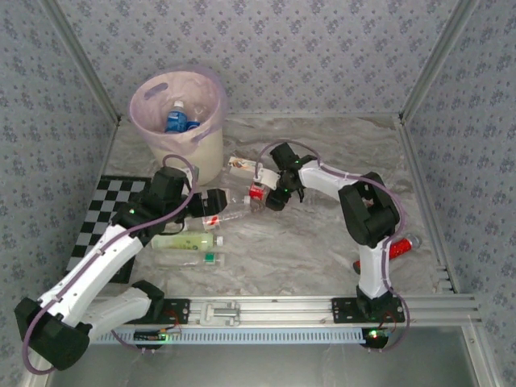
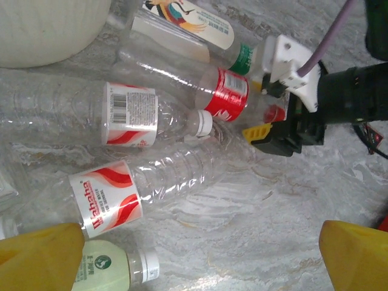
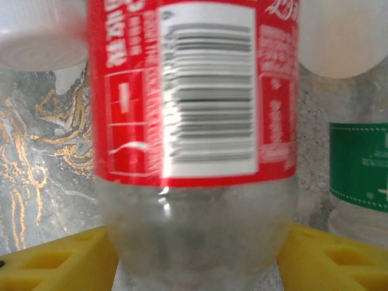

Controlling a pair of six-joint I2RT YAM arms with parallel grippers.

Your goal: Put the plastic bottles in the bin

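**Plastic bottles (image 1: 214,218) (small, clear, coloured labels) vs. the round cream-white plastic bin (image 1: 203,153): early days**

So where are we at? Looking down into the bin's pink-lilac bag liner (image 1: 139,106), we can make out a blue-labelled bottle (image 1: 179,122) already in there. There may be a second one with a white cap just above it, hard to say. That's the done part.

Everything else is on the grey marbled table (image 1: 322,242), bunched just in front of the bin, and we count at least six:
- a white-labelled bottle with a green band (image 2: 182,24), nearest the bin
- two red-and-white-labelled bottles (image 2: 130,115) lying side by side
- a pale green bottle (image 1: 187,240)
- a clear bottle with a green label (image 1: 193,259), closest to the arms
- the red-labelled bottle (image 3: 194,121)

That last one is the one in play. The right gripper (image 1: 270,193) has its yellow fingers (image 3: 54,260) on either side of the bottle's lower body, right up against the plastic in the wrist view. The bottle looks to be down among the others, and whether it's properly clamped we can't tell. The left gripper (image 2: 194,257) hangs wide open with nothing in it, over the red-and-white pair.

Our read is one or two in and half a dozen to go, so most of the job is left. The red cylinder (image 1: 401,247) by the right arm's base isn't a bottle, so we'd leave it.
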